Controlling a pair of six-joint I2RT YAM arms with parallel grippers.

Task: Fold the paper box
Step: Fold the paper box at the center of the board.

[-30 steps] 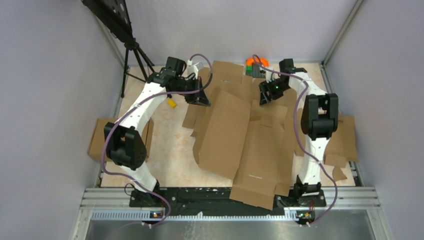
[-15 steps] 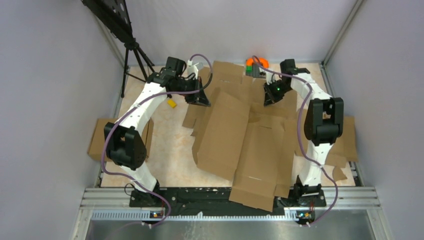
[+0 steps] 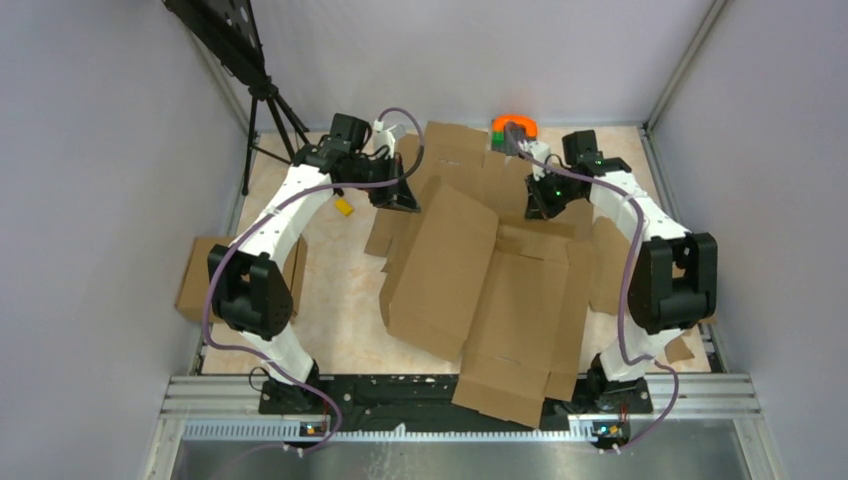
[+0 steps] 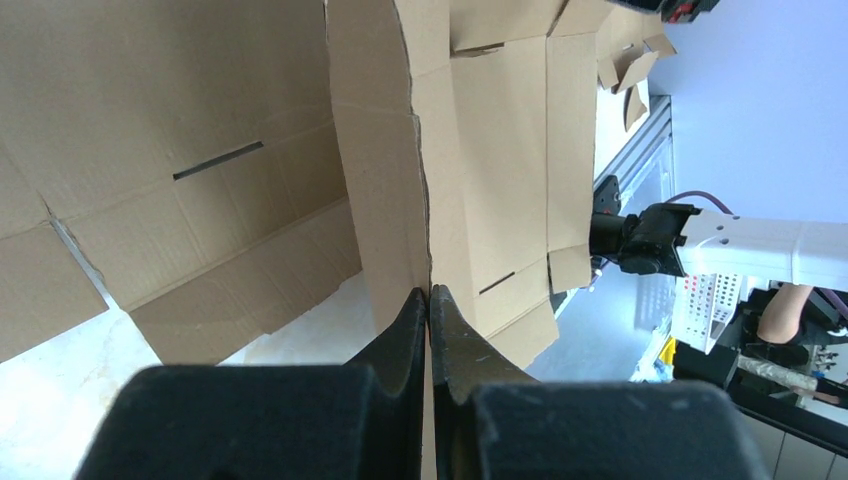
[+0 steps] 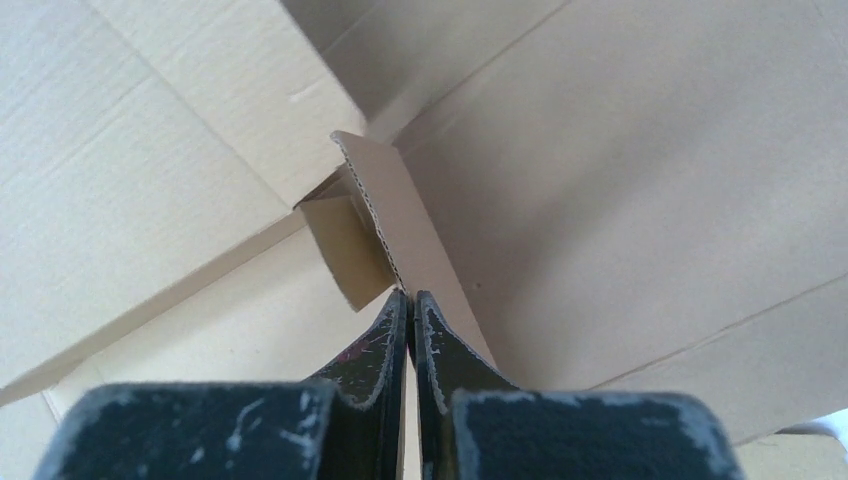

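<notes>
- The paper box [image 3: 500,290] lies spread over the middle of the tabletop [image 3: 340,300], from 12 o'clock down to 6 o'clock, where its near flap [image 3: 500,390] overhangs the rail [image 3: 400,385]. Its left panel [image 3: 440,270] stands tilted up. The whole sheet has shifted slightly toward 7 o'clock in the last second.
- The right arm [image 3: 670,280] has swung its elbow out toward 3 o'clock, uncovering the sheet's right-hand side.
- The right tool [image 3: 541,203], at the sheet's 1 o'clock, has just gone from wide to pinched on a small upright flap [image 5: 375,215], seen edge-on between its fingers.
- The left tool [image 3: 404,195], at 11 o'clock, stays clamped on the raised panel's edge.
- Both far corners now look held, so raising or creasing the far wall can likely begin.
</notes>
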